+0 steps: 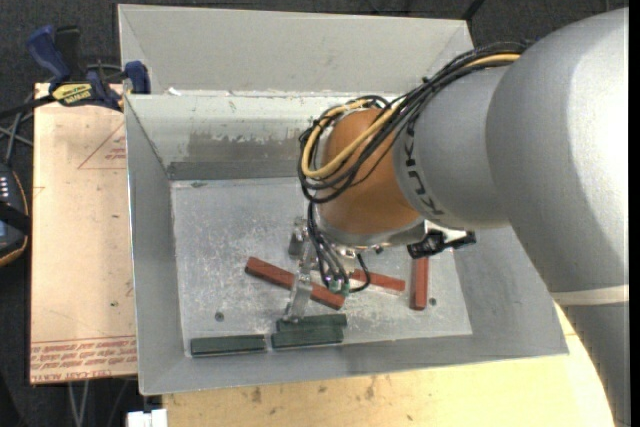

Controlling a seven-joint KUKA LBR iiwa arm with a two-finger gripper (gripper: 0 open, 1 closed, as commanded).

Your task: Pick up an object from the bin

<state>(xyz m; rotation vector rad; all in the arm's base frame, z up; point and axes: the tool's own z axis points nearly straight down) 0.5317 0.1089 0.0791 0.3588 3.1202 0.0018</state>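
Grey arm (520,135) held its gripper (298,307) over a dark green block (308,332), seemingly to grab it, though whether open or closed was unclear.

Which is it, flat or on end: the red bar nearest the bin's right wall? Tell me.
Flat. The red bar lies lengthwise on the bin floor, its long side showing.

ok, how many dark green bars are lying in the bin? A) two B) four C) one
A: one dark green bar lies at the lower left, and a second dark green bar sits end to end on its right, close by the end effector.
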